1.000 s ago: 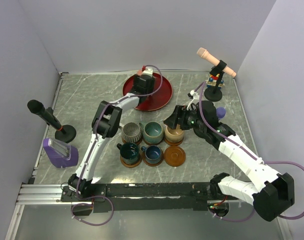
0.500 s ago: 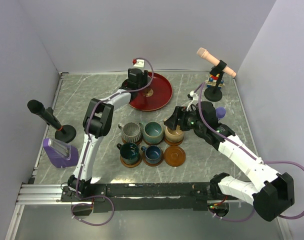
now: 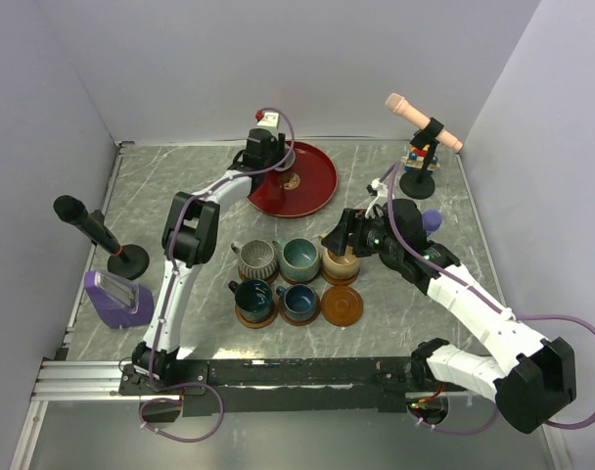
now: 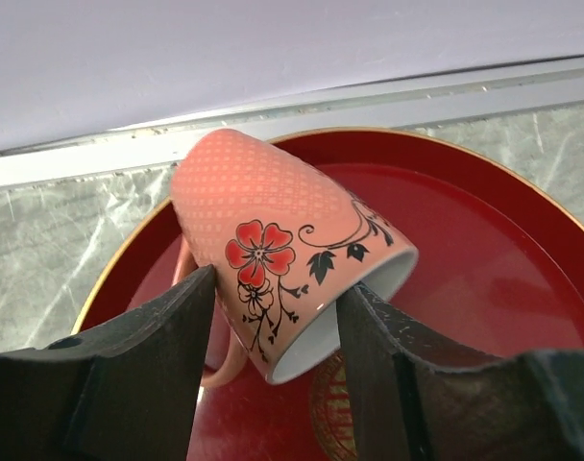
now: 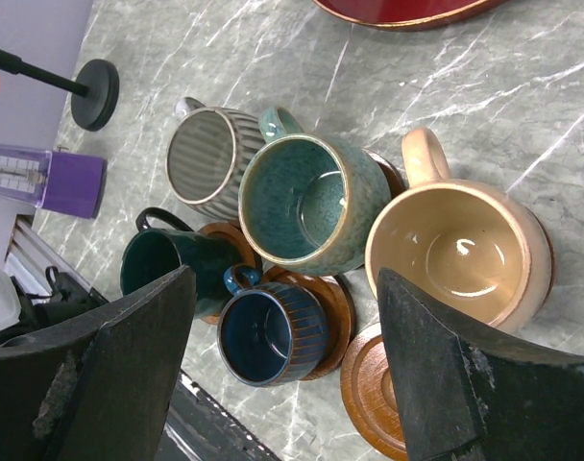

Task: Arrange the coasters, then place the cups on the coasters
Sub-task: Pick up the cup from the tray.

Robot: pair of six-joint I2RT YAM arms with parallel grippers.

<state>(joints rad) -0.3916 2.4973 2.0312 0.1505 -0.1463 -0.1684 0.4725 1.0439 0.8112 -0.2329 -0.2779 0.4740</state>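
Five of the six cups (image 3: pixel 300 257) stand in two rows on the tabletop (image 3: pixel 160 196). Brown coasters (image 5: pixel 338 305) show under them, though the grey ribbed cup (image 3: pixel 257 260) hides most of its own. One coaster (image 3: pixel 342 305) at the near right of the group lies bare. The terracotta-pink cup (image 4: pixel 282 250) lies tilted on the red plate (image 4: pixel 484 250), between the fingers (image 4: pixel 148 375) of the left hand (image 4: pixel 278 288); I cannot tell whether they grip it. The right hand (image 5: pixel 284 279) hangs wide and empty over the rows. Left to do, I judge: bring that cup to the bare coaster.
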